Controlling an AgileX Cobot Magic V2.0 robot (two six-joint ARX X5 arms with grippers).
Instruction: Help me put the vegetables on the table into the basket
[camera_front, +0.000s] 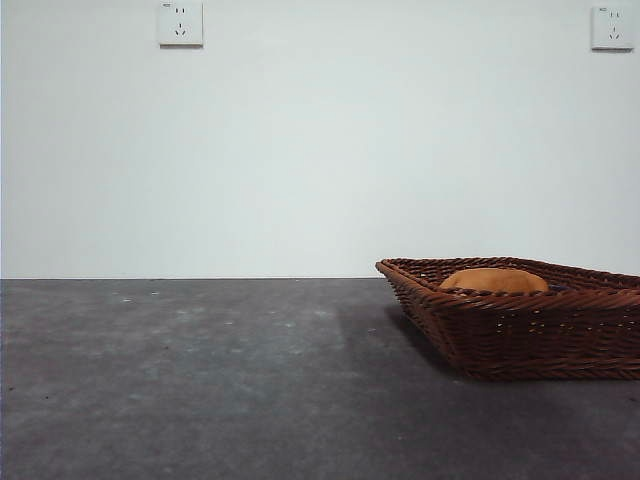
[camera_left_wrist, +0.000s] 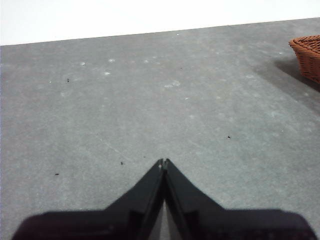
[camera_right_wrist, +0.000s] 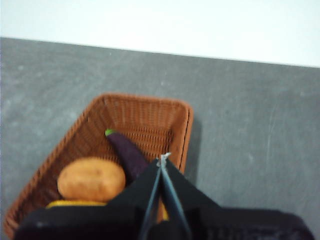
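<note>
Grey speckled table (camera_front: 200, 380), bare of vegetables. Potato (camera_right_wrist: 91, 179), eggplant (camera_right_wrist: 127, 152), corn (camera_right_wrist: 75, 203) inside basket (camera_right_wrist: 145, 107). Probably light, rigid; none gripped. Left gripper (camera_left_wrist: 163, 161), right gripper (camera_right_wrist: 162, 157): jaws together, empty.

Left gripper (camera_left_wrist: 163, 161) hangs low over the table, jaws pressed together to a point, nothing between them. Right gripper (camera_right_wrist: 162, 157) sits higher, jaws meeting at the tips too, seemingly empty, though that view's blurry. Neither arm shows from the front.

Low front camera and both wrist cameras share the basket (camera_front: 520, 335).
</note>
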